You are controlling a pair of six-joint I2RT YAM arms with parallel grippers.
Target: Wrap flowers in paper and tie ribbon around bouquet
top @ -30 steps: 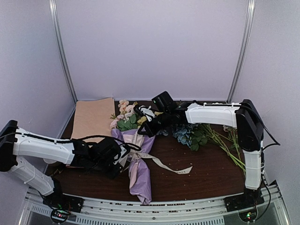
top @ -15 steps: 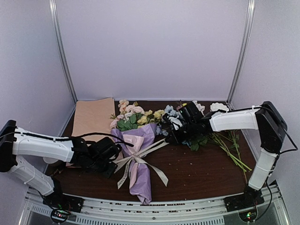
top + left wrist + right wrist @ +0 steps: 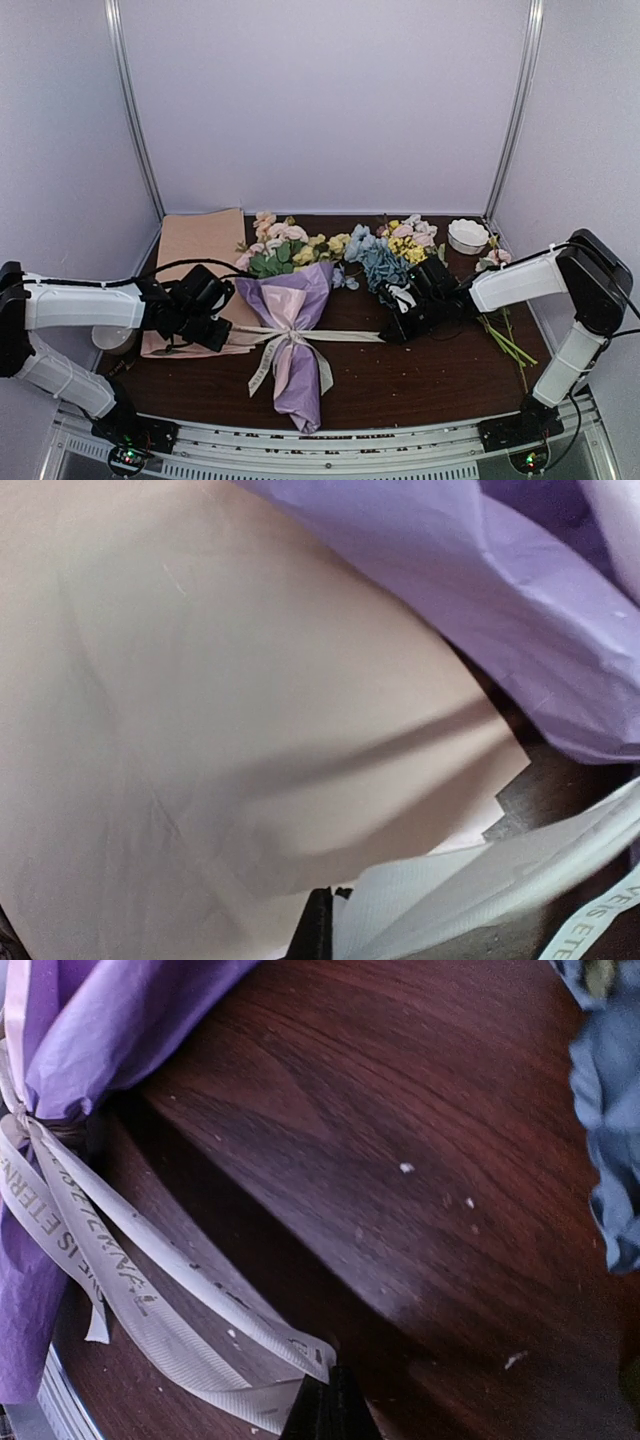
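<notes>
Both tools sit low over the table [image 3: 430, 372], tips facing each other.

Left tool [image 3: 224, 326]: closed, pinching one end of the ribbon [image 3: 340, 336]. In its wrist view the cream band runs in to the fingers at the bottom edge.

Right tool [image 3: 392, 328]: closed, clamped on the other end. Printed lettering shows on the strands just ahead of it.

The ribbon runs nearly straight from tool to tool. It crosses the bouquet [image 3: 290, 310] at its narrow waist, where it is knotted, and loose tails fall toward the arm bases.

The bouquet lies flat between the tools, nearer the left one, with its pointed end toward the bases. Paper [image 3: 305, 398]: lilac outside, pale pink showing at the inner fold.

Flowers [image 3: 283, 252]: pink and yellow heads with green leaves at the wide end, beyond both tools.

Tan paper sheets [image 3: 195, 250] lie under and beyond the left tool, with the lilac edge lying over them. A blue hydrangea bunch [image 3: 380, 262] lies just beyond the right tool.
</notes>
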